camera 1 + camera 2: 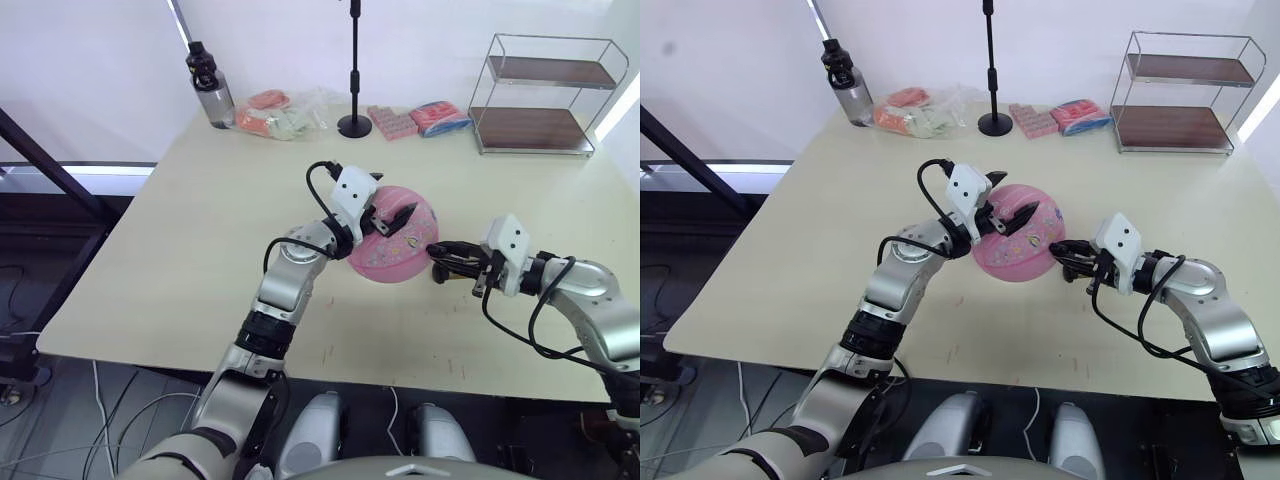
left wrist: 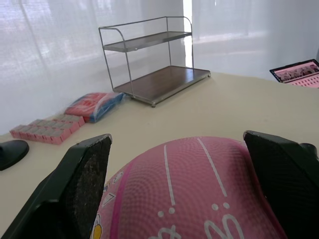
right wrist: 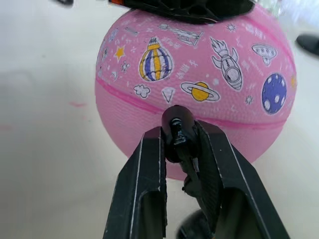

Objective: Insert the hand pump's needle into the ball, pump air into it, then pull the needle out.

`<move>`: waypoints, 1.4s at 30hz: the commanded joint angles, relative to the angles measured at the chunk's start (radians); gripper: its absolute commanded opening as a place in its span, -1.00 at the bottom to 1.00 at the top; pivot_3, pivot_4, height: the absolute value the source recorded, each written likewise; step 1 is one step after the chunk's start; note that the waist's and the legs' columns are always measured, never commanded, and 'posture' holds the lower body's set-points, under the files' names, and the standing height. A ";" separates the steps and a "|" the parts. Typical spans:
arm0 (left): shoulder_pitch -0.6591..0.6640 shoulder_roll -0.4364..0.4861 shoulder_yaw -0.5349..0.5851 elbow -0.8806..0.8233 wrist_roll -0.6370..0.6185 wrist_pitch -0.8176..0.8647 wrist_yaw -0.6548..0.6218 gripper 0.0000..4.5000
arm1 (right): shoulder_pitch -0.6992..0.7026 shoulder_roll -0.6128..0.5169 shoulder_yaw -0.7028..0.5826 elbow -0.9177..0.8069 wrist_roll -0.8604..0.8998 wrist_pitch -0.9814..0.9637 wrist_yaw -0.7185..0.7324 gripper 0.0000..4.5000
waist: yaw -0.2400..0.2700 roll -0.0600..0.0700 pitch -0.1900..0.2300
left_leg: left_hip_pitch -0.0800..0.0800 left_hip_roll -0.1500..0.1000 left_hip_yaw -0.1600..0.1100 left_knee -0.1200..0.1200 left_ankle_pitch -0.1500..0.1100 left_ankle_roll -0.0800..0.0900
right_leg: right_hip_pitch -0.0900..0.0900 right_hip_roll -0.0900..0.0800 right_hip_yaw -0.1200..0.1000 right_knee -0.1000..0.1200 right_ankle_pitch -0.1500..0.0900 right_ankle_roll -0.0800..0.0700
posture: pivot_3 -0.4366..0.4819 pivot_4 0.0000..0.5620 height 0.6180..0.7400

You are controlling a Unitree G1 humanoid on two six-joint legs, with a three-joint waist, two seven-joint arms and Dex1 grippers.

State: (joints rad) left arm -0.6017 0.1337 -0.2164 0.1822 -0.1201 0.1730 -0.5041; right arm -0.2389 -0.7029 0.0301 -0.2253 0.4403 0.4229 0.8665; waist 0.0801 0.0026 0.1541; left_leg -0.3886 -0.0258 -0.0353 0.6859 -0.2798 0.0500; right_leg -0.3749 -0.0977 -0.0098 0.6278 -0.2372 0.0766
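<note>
While the pink ball [image 1: 392, 247] sits near the middle of the worktop [image 1: 180, 260], the left end effector [image 1: 389, 216] straddles its top with fingers spread wide, one finger [image 2: 82, 174] on each side of the crown; whether they actually touch the rubber cannot be told. The right end effector [image 3: 178, 144] is closed narrow on a black fitting [image 3: 177, 130] at the ball's side, pressed up against the skin; the needle itself is hidden behind the fitting, so insertion depth is unknown. The pump barrel cannot be made out beyond the ball. Judgement: this is the pull-out stage or just before it. Risks: with the left fingers wide, the ball is steadied only loosely, so a pull to the right could drag it along. An off-axis push could bend the pin or miss the valve. The narrow pinch on a round fitting may also let it twist or slip.
</note>
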 commanded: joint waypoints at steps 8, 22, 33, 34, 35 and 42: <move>0.061 0.027 -0.029 0.278 0.085 0.017 0.057 1.00 | 0.058 -0.105 -0.146 -0.080 0.065 -0.020 0.093 -0.85 | 0.019 0.001 -0.002 | -0.006 -0.009 -0.004 0.000 0.003 0.006 | -0.001 -0.007 -0.004 -0.002 0.000 0.001 | -0.05 -0.47 1.00; 0.050 0.017 -0.032 0.292 0.078 0.001 0.028 1.00 | 0.145 -0.107 -0.181 -0.014 -0.093 -0.331 0.118 -0.85 | -0.051 -0.004 -0.016 | 0.011 -0.003 -0.005 -0.003 0.000 0.000 | 0.015 -0.011 -0.002 -0.003 -0.002 0.014 | -0.05 -0.47 1.00; 0.005 0.044 0.014 0.167 0.019 -0.003 -0.074 1.00 | 0.205 -0.035 -0.071 0.159 -0.397 -0.692 -0.010 -0.85 | -0.043 -0.002 -0.016 | 0.007 -0.005 -0.009 -0.003 0.005 -0.004 | 0.011 -0.005 -0.005 -0.002 0.002 0.013 | -0.05 -0.47 1.00; -0.007 0.049 0.019 0.137 0.007 0.002 -0.092 1.00 | 0.203 -0.021 -0.061 0.167 -0.406 -0.701 -0.025 -0.85 | -0.042 -0.001 -0.016 | 0.006 -0.006 -0.009 -0.003 0.006 -0.003 | 0.010 -0.005 -0.004 -0.003 0.002 0.013 | -0.05 -0.47 1.00; -0.018 0.056 0.022 0.107 -0.003 0.002 -0.114 1.00 | 0.202 -0.009 -0.053 0.172 -0.409 -0.707 -0.037 -0.85 | -0.042 -0.003 -0.014 | 0.005 -0.006 -0.009 -0.004 0.007 -0.002 | 0.009 -0.005 -0.004 -0.003 0.002 0.013 | -0.05 -0.47 1.00; -0.069 0.096 0.050 -0.049 -0.075 0.065 -0.206 1.00 | 0.199 0.006 -0.038 0.220 -0.414 -0.762 -0.054 -0.85 | -0.042 -0.006 -0.002 | -0.009 -0.007 -0.011 -0.005 0.008 0.000 | -0.005 -0.002 -0.002 -0.004 0.007 0.011 | -0.05 -0.47 1.00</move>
State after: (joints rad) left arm -0.6646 0.2226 -0.1658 0.1658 -0.1839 0.2178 -0.6901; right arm -0.0314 -0.6919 0.0176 -0.0142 0.0252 -0.3302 0.8303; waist 0.0377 -0.0034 0.1524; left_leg -0.3991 -0.0331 -0.0470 0.6801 -0.2714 0.0503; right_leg -0.3812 -0.0992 -0.0123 0.6242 -0.2308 0.0874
